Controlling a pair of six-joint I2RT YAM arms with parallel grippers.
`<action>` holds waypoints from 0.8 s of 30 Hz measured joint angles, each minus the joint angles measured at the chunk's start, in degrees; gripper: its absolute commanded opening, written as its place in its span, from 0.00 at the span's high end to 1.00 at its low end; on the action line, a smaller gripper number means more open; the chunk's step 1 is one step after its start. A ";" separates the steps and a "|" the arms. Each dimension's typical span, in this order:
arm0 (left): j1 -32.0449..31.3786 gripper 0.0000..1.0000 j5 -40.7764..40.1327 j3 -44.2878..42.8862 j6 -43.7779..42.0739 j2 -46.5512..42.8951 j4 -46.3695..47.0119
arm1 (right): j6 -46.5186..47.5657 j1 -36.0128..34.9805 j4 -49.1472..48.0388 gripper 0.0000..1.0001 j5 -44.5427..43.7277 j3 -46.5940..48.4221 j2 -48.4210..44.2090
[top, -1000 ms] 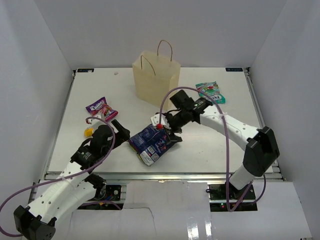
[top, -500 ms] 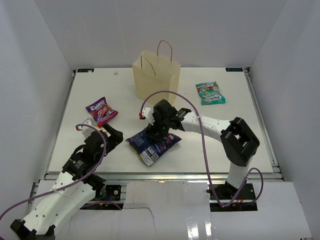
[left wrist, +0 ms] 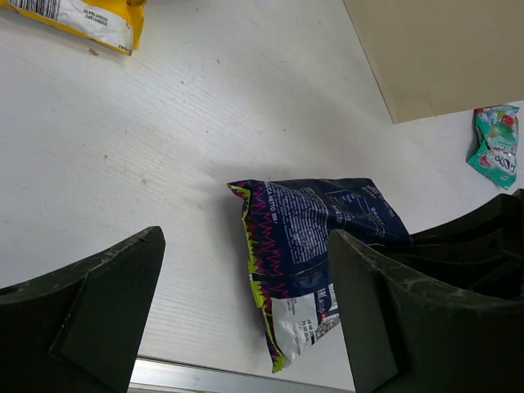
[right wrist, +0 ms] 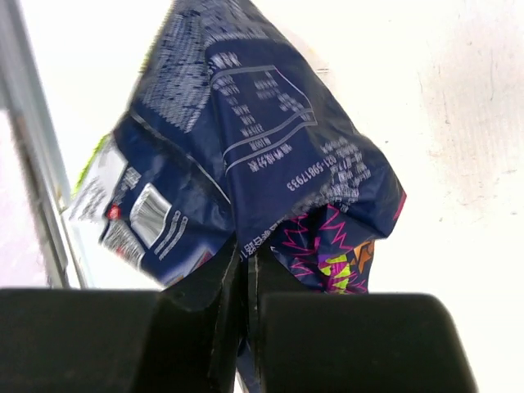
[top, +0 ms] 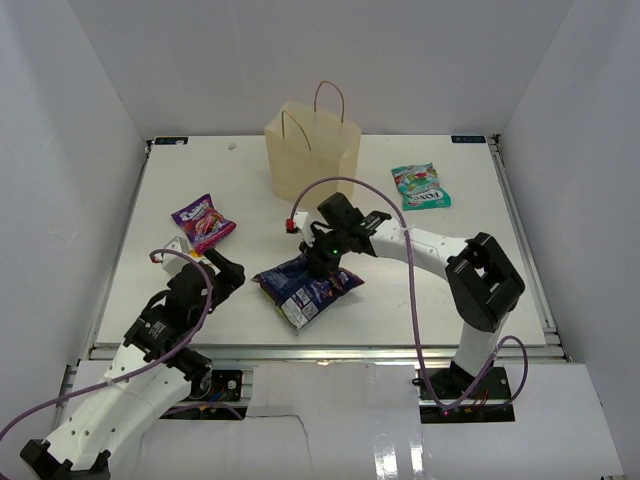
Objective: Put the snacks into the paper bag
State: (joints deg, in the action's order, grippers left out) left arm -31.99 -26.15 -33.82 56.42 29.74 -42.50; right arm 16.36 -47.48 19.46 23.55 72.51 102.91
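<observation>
The right gripper [top: 318,262] [right wrist: 246,264] pinches an edge of the dark blue snack bag [top: 305,285] [right wrist: 246,139], its jaws drawn tight with only a thin fold of foil between them. The rest of the packet (its printed back facing the wrist camera) spreads out ahead of the fingertips on the white table [top: 420,300]. The left gripper [top: 232,270] [left wrist: 246,295] hangs with jaws spread wide and nothing between them. The same blue bag [left wrist: 311,237] lies ahead of them, apart from both fingers. The tan paper bag [top: 310,150] [left wrist: 442,49] stands upright well beyond the right jaws, handles up. A teal-white packet [top: 420,186] [left wrist: 495,147] lies off to the right jaws' right. A magenta packet [top: 203,220] sits beside the left jaws, and a yellow packet [left wrist: 90,20] lies beyond their left finger.
</observation>
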 measured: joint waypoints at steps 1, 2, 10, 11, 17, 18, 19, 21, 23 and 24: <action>0.00 0.09 0.00 0.00 0.00 -0.48 -0.02 | 1.57 0.98 0.85 0.92 2.16 0.22 -0.39; 0.00 0.09 -0.02 0.00 0.02 -0.96 -0.09 | 2.93 1.86 1.68 0.92 3.87 0.44 -0.92; 0.00 0.09 -0.31 0.00 0.46 -2.97 -1.01 | 10.67 9.49 8.17 0.92 9.73 10.82 -6.08; 0.00 0.09 -0.33 0.00 0.48 -3.02 -1.01 | 10.80 10.29 8.09 0.92 9.68 13.49 -6.51; 0.00 0.09 -0.44 0.00 0.68 -2.99 -1.03 | 9.55 12.66 5.88 0.92 8.63 31.15 -6.97; 0.00 0.09 -0.46 0.00 0.68 -2.99 -1.03 | 9.29 12.92 5.44 0.92 7.96 33.68 -6.97; 0.00 0.09 -0.46 0.00 0.68 -2.95 -1.03 | 9.01 13.11 5.68 0.92 6.84 37.35 -6.67; 0.00 0.09 -0.48 0.00 0.66 -2.82 -0.98 | 8.57 13.38 4.39 0.92 4.72 44.02 -5.55; 0.00 0.09 -0.48 0.00 0.63 -2.64 -0.92 | 8.22 13.66 1.81 0.92 2.38 50.12 -4.24; 0.00 0.09 -0.46 0.00 0.61 -2.49 -0.81 | 8.11 13.73 0.28 0.92 1.25 52.68 -3.43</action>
State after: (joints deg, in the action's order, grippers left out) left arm -31.99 -26.61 -33.82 57.04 27.24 -43.31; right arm 24.47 -33.76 19.75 24.80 125.19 99.48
